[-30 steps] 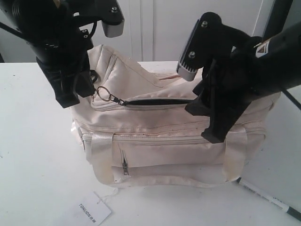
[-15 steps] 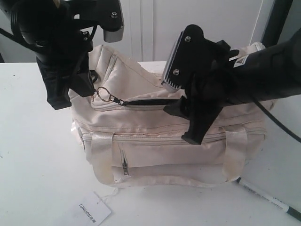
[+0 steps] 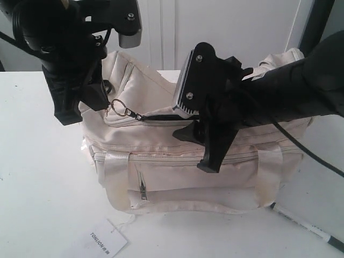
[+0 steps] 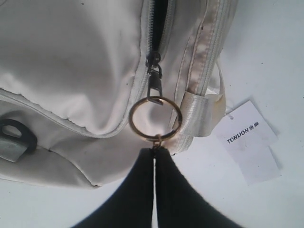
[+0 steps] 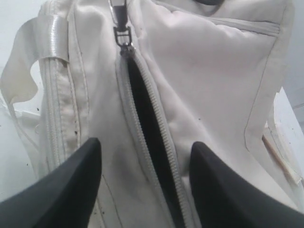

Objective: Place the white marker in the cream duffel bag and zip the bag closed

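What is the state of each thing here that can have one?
left gripper: shut on ring pull.
right gripper: open, empty, over the zipper gap.
top zipper: open, dark lining showing.
pocket zip: shut.
marker: lying on table, outside bag.

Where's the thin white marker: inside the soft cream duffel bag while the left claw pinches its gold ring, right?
No: exterior view shows the white marker on the table beside the cream duffel bag; the left claw does pinch the ring.
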### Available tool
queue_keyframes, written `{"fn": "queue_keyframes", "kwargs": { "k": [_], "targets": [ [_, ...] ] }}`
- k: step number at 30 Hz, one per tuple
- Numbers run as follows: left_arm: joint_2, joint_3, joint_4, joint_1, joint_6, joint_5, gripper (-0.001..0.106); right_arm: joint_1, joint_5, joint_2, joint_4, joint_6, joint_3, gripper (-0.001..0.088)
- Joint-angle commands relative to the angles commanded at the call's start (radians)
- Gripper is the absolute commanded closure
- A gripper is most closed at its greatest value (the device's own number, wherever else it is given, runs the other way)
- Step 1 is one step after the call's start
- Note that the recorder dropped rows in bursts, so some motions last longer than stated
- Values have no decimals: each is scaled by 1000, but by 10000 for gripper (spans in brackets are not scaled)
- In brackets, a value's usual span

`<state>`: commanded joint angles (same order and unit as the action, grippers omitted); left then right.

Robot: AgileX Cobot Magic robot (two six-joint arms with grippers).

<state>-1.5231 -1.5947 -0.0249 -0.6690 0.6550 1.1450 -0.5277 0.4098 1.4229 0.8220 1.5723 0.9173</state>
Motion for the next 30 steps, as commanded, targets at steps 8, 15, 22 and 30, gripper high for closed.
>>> {"fn": "queue_keyframes", "kwargs": {
  "k": [8, 15, 22, 30],
  "targets": [
    [0, 0, 17, 0, 0, 0, 1053, 0, -7, 6, 146, 96, 0, 343],
    [0, 0, 25, 0, 0, 2, 1053, 0, 4, 11, 177, 154, 2, 370],
    [0, 0, 25, 0, 0, 6, 1053, 0, -7, 50, 174, 154, 2, 435],
    [0, 0, 25, 0, 0, 8, 1053, 0, -43, 50, 174, 154, 2, 677]
  ]
}}
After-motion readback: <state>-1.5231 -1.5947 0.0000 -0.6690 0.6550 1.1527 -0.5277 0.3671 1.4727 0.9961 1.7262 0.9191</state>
